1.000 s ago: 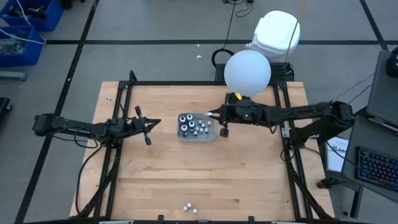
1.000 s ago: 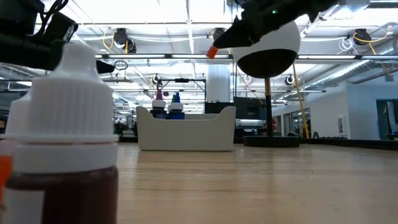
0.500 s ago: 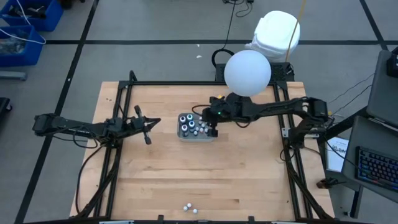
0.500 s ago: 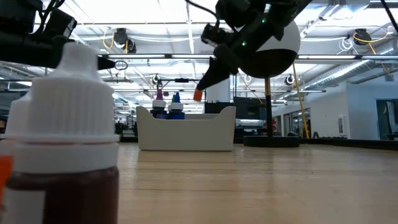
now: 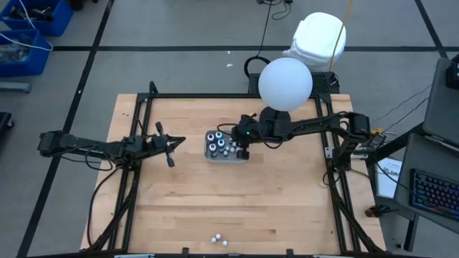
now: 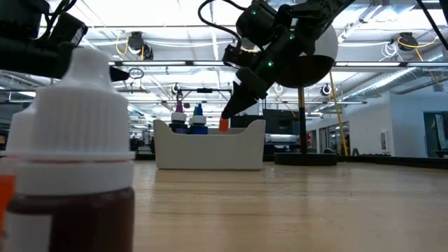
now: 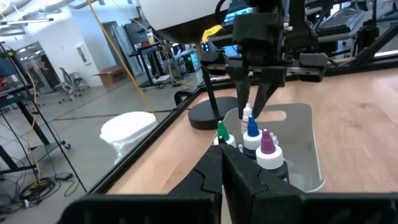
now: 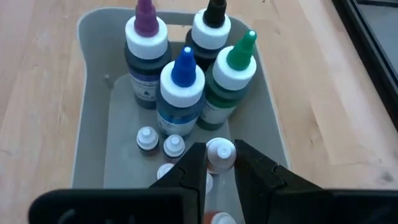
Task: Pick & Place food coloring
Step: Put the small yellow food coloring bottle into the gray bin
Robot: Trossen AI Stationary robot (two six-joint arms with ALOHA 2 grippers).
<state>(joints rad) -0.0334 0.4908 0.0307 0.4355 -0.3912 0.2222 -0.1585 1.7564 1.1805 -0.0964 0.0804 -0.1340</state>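
Right wrist view: right gripper (image 8: 220, 163) clamped on 1 small bottle (image 8: 220, 154) above grey tray (image 8: 90, 146); lower straight, release gently

Beyond the pincer, a large white globe (image 5: 285, 83) stands on a black stand at the wooden table's (image 5: 179, 193) far edge. Grey floor (image 5: 179, 29) with dark lines surrounds it, blue bins (image 5: 29, 29) far off left; long ceiling lights (image 6: 175, 14) glow overhead
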